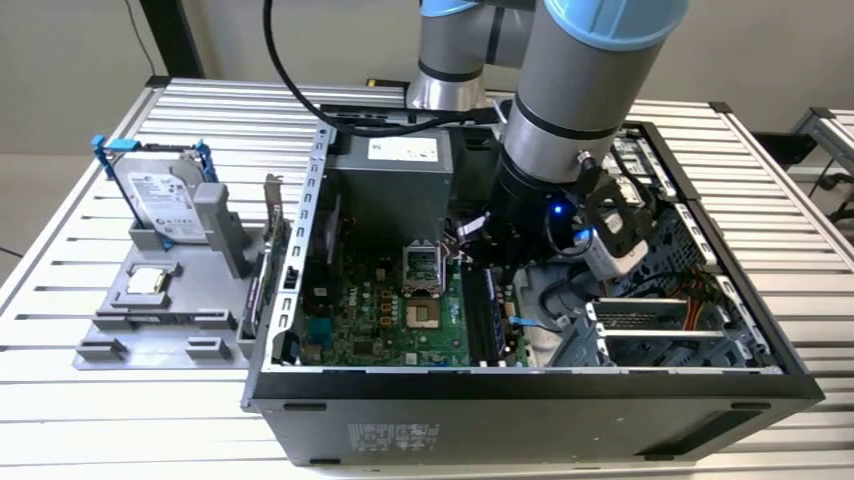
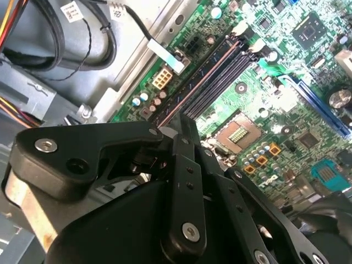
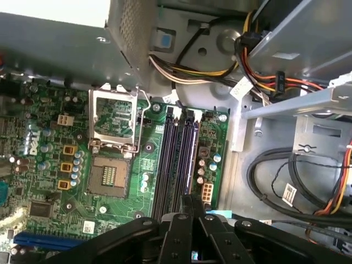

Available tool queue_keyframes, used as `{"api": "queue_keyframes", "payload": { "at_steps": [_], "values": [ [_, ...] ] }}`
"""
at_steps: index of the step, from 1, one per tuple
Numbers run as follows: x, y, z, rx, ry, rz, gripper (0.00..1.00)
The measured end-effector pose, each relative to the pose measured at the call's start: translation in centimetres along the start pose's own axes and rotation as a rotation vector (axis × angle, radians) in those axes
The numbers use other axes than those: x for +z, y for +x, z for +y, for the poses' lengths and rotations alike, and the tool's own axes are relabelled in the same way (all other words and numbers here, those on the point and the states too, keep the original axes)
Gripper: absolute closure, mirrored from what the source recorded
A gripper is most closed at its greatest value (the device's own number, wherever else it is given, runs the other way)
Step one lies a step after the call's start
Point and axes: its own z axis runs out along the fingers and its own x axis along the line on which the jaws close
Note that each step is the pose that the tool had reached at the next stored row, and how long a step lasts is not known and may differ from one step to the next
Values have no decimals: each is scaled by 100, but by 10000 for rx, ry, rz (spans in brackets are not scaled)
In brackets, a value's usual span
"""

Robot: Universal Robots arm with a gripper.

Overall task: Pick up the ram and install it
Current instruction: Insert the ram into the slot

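Pincer (image 3: 187,206) above memory slots (image 3: 176,159) (fingertips together)

1. An open computer case (image 1: 534,395) lies on a slatted metal table (image 1: 774,190).
2. Inside it sits a green motherboard (image 1: 387,310) with an empty CPU socket (image 3: 110,176).
3. A grey fixture (image 1: 160,320) near the table's edge holds a hard drive in a blue frame (image 1: 167,195), upright.

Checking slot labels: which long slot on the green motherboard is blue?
The single blue plastic slot beside the square processor socket; the parallel memory slots are black.
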Motion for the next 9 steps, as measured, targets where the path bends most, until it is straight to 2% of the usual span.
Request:
{"api": "queue_keyframes", "payload": {
  "at_steps": [9],
  "values": [
    [0,-3,-1,-970,-25,53,100]
  ]
}}
